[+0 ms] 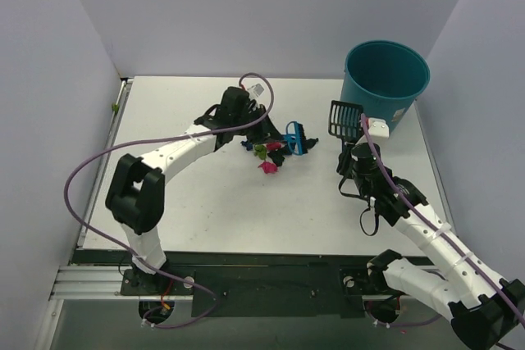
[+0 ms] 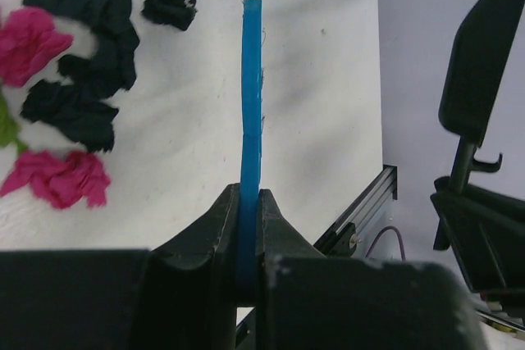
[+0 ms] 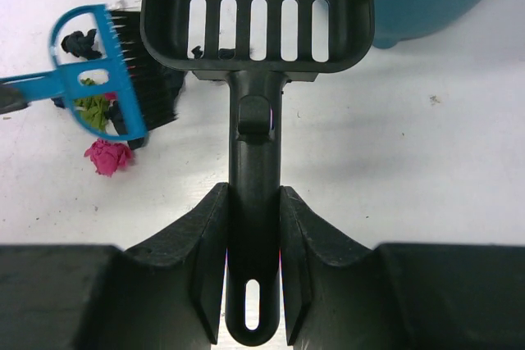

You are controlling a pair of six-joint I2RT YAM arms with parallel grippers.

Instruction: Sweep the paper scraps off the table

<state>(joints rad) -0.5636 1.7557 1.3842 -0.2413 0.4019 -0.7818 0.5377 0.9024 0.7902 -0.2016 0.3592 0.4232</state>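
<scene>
Blue plastic hand brush [image 2: 251, 79] is pinched by left end effector [image 2: 250, 202] (black slotted scoop [image 3: 254, 153] by right end effector [image 3: 253, 196]).

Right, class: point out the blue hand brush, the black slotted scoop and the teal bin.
blue hand brush [image 3: 125, 79]: right wrist view, its blue back.
black slotted scoop [image 3: 254, 170]: right wrist view, handle.
teal bin [image 1: 390, 106]: top external view, outer wall.

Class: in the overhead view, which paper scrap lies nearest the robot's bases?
The lone pink scrap; the green scrap and the rest lie farther back, beside the brush.
</scene>
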